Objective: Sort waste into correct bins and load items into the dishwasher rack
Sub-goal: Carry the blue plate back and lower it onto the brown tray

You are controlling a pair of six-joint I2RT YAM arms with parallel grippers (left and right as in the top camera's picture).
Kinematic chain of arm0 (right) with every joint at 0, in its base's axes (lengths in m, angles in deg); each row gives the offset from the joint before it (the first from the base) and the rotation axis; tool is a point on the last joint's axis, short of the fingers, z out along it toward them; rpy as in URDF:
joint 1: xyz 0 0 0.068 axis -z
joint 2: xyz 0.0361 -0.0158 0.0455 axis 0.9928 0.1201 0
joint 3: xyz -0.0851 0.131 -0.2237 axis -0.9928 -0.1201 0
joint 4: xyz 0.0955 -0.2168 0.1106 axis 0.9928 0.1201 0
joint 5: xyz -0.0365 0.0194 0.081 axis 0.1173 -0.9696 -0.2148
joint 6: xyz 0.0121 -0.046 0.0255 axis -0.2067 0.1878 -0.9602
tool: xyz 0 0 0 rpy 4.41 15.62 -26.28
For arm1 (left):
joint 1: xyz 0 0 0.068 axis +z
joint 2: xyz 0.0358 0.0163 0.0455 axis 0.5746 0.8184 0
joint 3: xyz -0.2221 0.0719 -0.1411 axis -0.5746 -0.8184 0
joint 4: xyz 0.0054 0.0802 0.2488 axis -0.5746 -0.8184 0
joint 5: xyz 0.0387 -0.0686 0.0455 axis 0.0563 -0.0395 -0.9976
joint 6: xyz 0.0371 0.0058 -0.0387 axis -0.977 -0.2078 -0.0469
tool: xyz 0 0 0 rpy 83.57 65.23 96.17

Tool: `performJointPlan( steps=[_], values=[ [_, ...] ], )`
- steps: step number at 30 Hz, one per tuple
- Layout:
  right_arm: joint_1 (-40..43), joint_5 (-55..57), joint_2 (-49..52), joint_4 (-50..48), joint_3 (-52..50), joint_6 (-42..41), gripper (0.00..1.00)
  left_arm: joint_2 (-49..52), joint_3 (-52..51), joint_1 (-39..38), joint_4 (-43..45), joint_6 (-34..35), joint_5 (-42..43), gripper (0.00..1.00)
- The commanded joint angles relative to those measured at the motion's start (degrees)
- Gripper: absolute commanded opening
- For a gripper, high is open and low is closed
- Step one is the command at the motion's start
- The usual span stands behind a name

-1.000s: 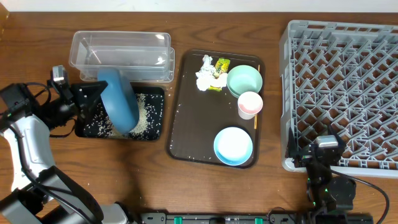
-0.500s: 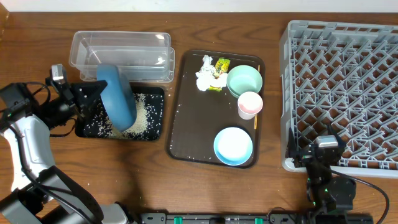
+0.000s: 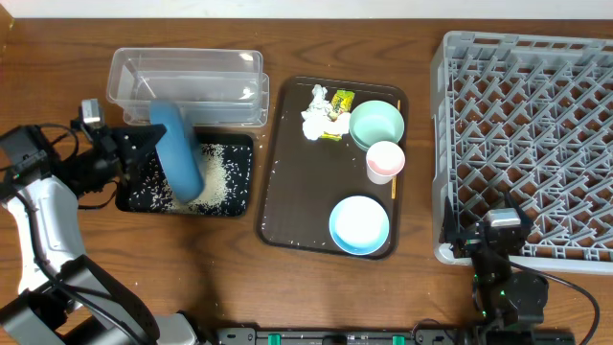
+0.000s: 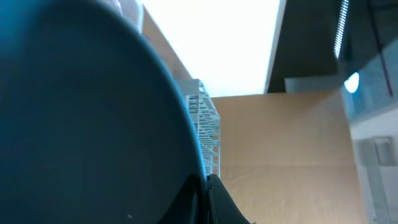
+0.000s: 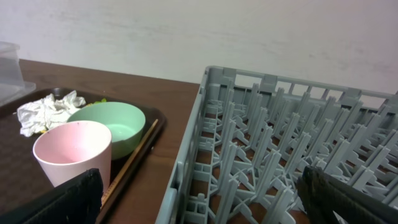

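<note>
The rack point(image 3: 522, 134) lies just ahead of the right gripper point(image 3: 498, 228), whose jaws stand wide and empty; the black tray point(image 3: 134, 198) sits beneath the left gripper point(image 3: 151, 144), clamped tight on the plate point(image 3: 182, 161), tipped on edge; rice point(image 3: 226, 178) lies strewn below it.

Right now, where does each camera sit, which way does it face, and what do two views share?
Overhead: above the table, facing down; left arm and right arm show, the left end effector shut on the blue plate.
Left wrist: pressed close to the plate, tilted upward; its dark fingertip at the bottom.
Right wrist: low beside the rack, facing the back wall; open fingers in the lower corners.
Shared: overhead and right wrist both show rack, cup, green bowl.
</note>
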Motion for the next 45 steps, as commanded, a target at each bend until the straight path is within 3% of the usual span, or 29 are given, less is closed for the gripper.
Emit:
performJointPlan(
  steps=[1, 6, 8, 14, 19, 23, 27, 33, 45],
  values=[
    [-0.5, 0.2, -0.4, 0.3, -0.1, -0.2, 0.99, -1.4, 0.0, -1.7, 2.1, -0.4, 0.2, 0.06],
    [-0.5, 0.2, -0.4, 0.3, -0.1, -0.2, 0.99, -4.4, 0.1, -6.5, 2.4, 1.4, 3.1, 0.06],
    [-0.5, 0.2, -0.4, 0.3, -0.1, -0.2, 0.99, -7.1, 0.5, -9.9, 2.4, 1.4, -0.4, 0.06],
    [-0.5, 0.2, -0.4, 0.3, -0.1, -0.2, 0.99, -18.3, 0.7, -23.6, 2.4, 6.9, -31.7, 0.06],
    [-0.5, 0.2, -0.4, 0.3, -0.1, -0.2, 0.99, -22.9, 0.7, -37.5, 3.7, 7.8, -43.8, 0.06],
    [-0.5, 0.2, -0.4, 0.3, -0.1, -0.2, 0.99, -21.1, 0.7, -48.2, 5.0, 10.0, -50.3, 0.06],
    [-0.5, 0.2, -0.4, 0.3, -0.1, -0.2, 0.99, -16.3, 0.7, -59.2, 7.2, 11.3, -62.3, 0.06],
    [-0.5, 0.2, -0.4, 0.3, -0.1, -0.2, 0.99, -7.2, 0.7, -69.8, 15.0, 11.2, -80.7, 0.06],
    [-0.5, 0.2, -0.4, 0.3, -0.1, -0.2, 0.99, 2.1, 0.7, -76.0, 21.2, 12.2, -81.9, 0.06]
  ],
)
